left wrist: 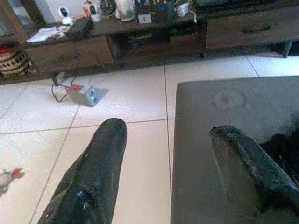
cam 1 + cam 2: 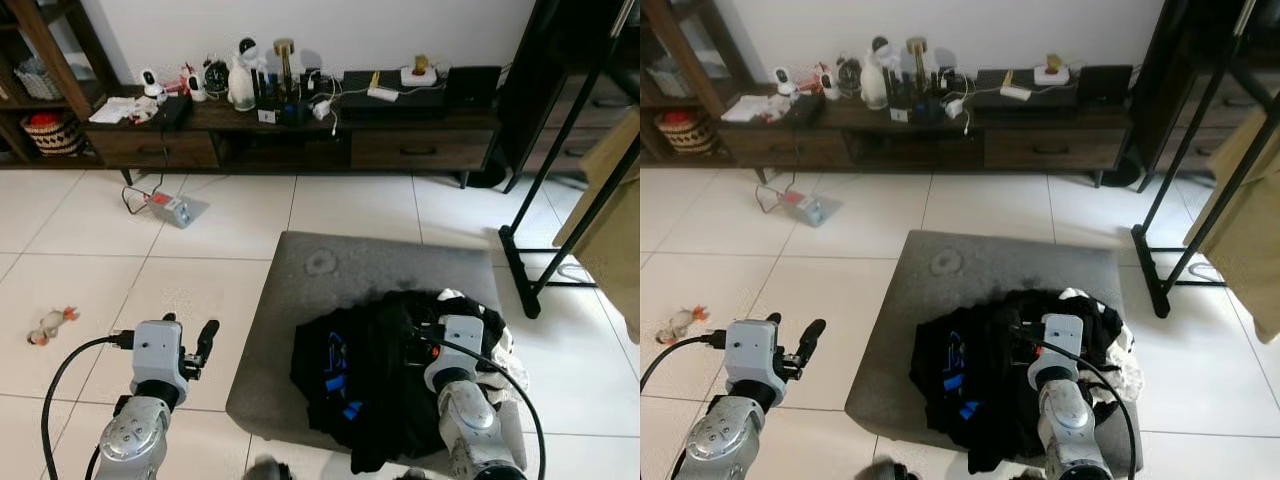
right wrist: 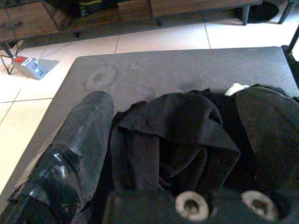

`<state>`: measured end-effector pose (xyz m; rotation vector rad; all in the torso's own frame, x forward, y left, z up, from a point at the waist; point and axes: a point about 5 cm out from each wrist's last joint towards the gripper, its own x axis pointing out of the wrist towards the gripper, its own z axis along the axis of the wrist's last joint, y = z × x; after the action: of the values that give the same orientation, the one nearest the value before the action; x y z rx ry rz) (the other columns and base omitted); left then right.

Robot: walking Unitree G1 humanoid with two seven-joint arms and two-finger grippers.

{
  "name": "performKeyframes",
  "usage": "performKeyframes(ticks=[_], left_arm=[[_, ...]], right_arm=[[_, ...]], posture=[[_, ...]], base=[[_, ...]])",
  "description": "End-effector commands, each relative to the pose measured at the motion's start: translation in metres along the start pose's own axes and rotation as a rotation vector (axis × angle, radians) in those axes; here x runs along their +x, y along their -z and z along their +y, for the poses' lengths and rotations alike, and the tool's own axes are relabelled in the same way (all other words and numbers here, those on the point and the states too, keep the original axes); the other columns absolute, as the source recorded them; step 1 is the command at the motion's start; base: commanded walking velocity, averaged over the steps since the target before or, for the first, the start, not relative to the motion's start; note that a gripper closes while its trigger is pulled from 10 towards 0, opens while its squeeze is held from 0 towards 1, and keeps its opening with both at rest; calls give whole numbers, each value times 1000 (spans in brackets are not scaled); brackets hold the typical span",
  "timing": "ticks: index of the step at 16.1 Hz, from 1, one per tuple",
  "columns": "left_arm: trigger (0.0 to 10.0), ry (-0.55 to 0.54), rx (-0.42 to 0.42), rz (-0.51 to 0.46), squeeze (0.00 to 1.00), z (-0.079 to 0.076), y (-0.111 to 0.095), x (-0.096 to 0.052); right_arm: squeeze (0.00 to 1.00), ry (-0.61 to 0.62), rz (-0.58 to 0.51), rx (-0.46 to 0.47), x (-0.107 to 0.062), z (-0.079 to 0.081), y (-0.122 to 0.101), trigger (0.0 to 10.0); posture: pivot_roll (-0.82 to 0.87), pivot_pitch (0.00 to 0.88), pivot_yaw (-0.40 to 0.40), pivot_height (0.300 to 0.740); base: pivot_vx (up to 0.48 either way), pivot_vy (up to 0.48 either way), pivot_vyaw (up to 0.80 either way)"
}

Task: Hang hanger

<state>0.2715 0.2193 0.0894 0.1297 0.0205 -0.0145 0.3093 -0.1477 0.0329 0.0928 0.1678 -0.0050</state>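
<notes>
Two grippers stood apart at a low grey ottoman [image 2: 330, 290], its fabric top matte and faintly stained. The right gripper [image 3: 177, 140] hovered over a crumpled heap of black clothing [image 2: 370, 380], soft and creased with blue patches and a white garment at its edge; its long black fingers were spread wide to either side of a fold, apparently ready to pick from the heap. The left gripper [image 1: 168, 154] waited beside the cushion over glossy white tiles, fingers likewise parted and holding nothing. No hanger could be made out. A black metal clothes rack [image 2: 560, 190] stood near, presumably its destination.
</notes>
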Motion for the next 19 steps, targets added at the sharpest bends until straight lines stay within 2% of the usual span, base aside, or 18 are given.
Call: performKeyframes(ticks=[1,8,11,13,19], left_arm=[[10000,-2,3,19,0,3,2,-4],[10000,16,2,30,0,2,-1,-6],[10000,27,2,33,0,2,-3,-8],[10000,32,4,33,0,3,-4,-9],[10000,46,14,41,0,5,-8,-13]], right_arm=[[0,-1,20,8,-2,2,5,10000],[0,0,64,9,0,4,8,10000],[0,22,113,57,4,4,9,10000],[0,24,118,58,8,5,6,10000],[0,-2,101,39,15,10,-5,10000]], posture=[[74,190,52,651],[83,201,65,651],[100,210,78,651],[102,216,85,651],[115,229,96,651]], base=[[0,0,0],[0,0,0],[0,0,0],[0,0,0],[310,0,0]])
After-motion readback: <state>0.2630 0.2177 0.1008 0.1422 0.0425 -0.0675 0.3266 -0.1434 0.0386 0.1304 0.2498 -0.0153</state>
